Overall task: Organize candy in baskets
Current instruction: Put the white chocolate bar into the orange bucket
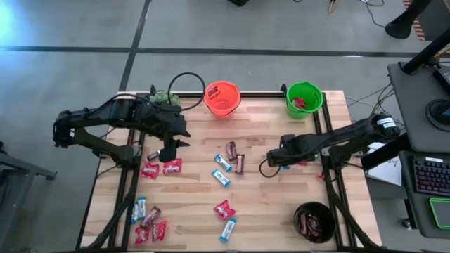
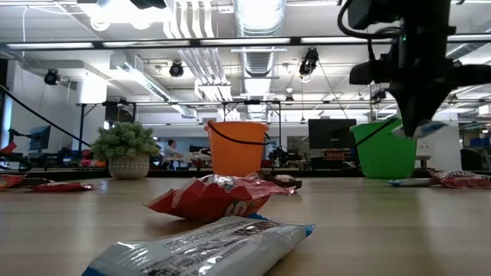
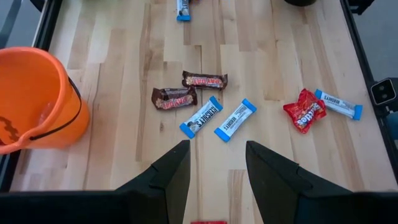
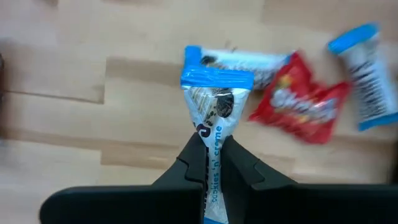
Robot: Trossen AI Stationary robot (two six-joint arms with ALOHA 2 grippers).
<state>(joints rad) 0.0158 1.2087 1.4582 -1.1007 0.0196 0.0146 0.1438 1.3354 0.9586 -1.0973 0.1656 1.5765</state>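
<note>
Wrapped candy lies scattered over the wooden table point(image 1: 267, 204): red, blue-and-white and brown bars. At the far edge stand the orange basket point(image 1: 222, 98) and the green basket point(image 1: 304, 99); the black basket point(image 1: 314, 221) sits at the near right. My right gripper point(image 1: 271, 160) hangs right of centre, shut on a blue-and-white candy bar point(image 4: 214, 106), above a red candy point(image 4: 301, 107) and two more blue-and-white bars. My left gripper point(image 3: 216, 168) stands open above the table's left half, with nothing between its fingers. My right gripper pinches the blue-and-white bar point(image 4: 211, 134) between its two fingers, which point down from above. The bar's blue crimped end point(image 4: 216, 79) sticks out from the fingers. In the low view the bar point(image 2: 418, 129) is lifted clear of the table and tilted.
A small potted plant point(image 1: 166, 98) and a black cable loop point(image 1: 186, 88) sit at the far left beside the orange basket. Red candies point(image 1: 160, 168) lie below the left gripper, brown and blue-and-white bars point(image 1: 228, 160) at the centre, and more candy point(image 1: 149, 223) at the near left.
</note>
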